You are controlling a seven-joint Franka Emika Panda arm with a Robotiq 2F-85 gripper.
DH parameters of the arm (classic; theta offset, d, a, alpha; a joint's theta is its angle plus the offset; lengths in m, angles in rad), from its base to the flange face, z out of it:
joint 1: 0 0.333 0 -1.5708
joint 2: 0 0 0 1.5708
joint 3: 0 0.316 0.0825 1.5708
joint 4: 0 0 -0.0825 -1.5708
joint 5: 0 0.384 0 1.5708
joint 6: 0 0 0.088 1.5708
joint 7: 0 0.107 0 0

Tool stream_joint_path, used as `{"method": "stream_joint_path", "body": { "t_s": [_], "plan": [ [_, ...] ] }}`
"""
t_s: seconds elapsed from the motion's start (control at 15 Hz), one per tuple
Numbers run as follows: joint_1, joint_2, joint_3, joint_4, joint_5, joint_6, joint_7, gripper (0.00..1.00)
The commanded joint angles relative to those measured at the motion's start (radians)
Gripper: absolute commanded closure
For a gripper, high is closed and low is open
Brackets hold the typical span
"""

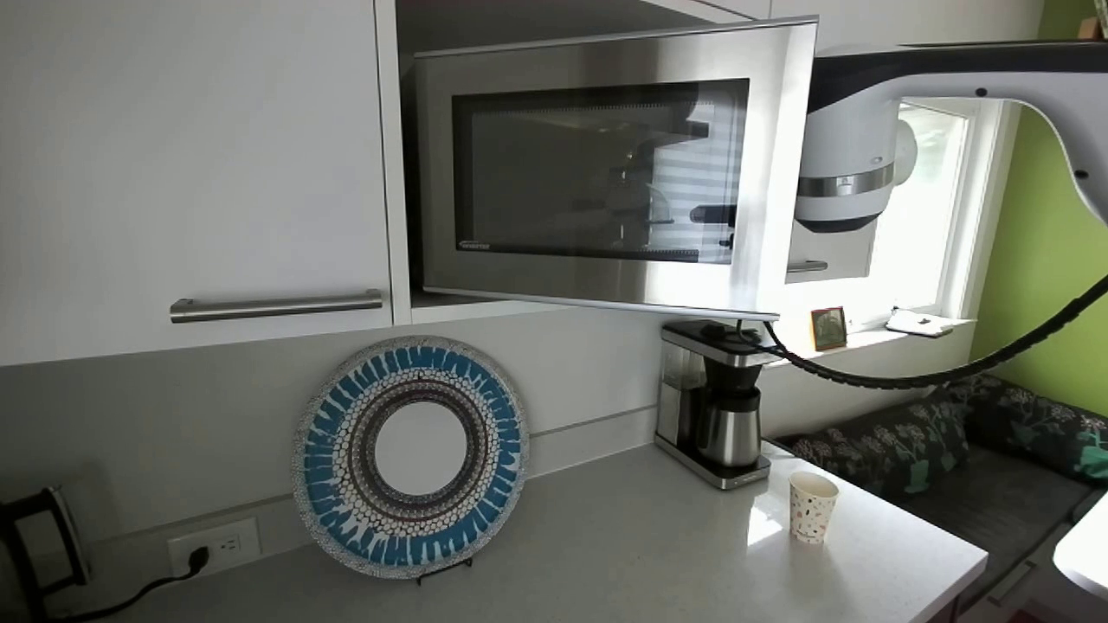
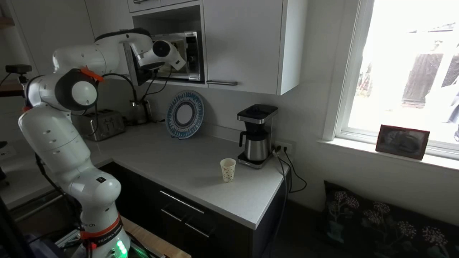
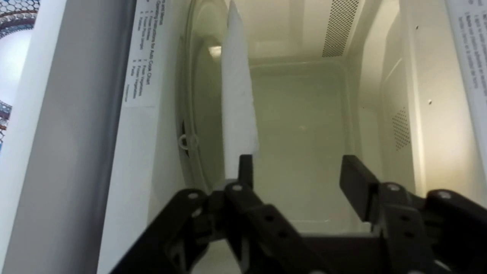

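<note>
Your black two-fingered gripper (image 3: 298, 167), jaws apart and empty, faces the cream-walled microwave cavity (image 3: 304, 114) — a thin, white, sheet-like item (image 3: 237, 87) already inside by the clear glass turntable (image 3: 207, 95), contact with one jaw unclear — while the silver, dark-windowed microwave door (image 1: 597, 173) still stands open.

White strip (image 3: 239, 95): near end hidden from me behind gripper finger (image 3: 246, 170). Patterned plate (image 3: 15, 64): cut by wrist view's edge.

Close behind the black two-fingered gripper (image 3: 298, 175), the wrist view faces the cream microwave cavity (image 3: 300, 137); both exterior views, farther off, share the pale-grey countertop (image 1: 623, 545) below the gripper.
</note>
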Motion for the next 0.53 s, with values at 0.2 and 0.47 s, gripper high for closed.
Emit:
{"method": "stream_joint_path", "body": {
  "t_s": [0.2,0.47],
  "plan": [
    [0.007,-0.058,-0.013,-0.03,-0.141,0.001,-0.045,0.0],
    [-0.004,-0.1,-0.014,-0.049,-0.167,0.007,-0.19,0.0]
  ]
}}
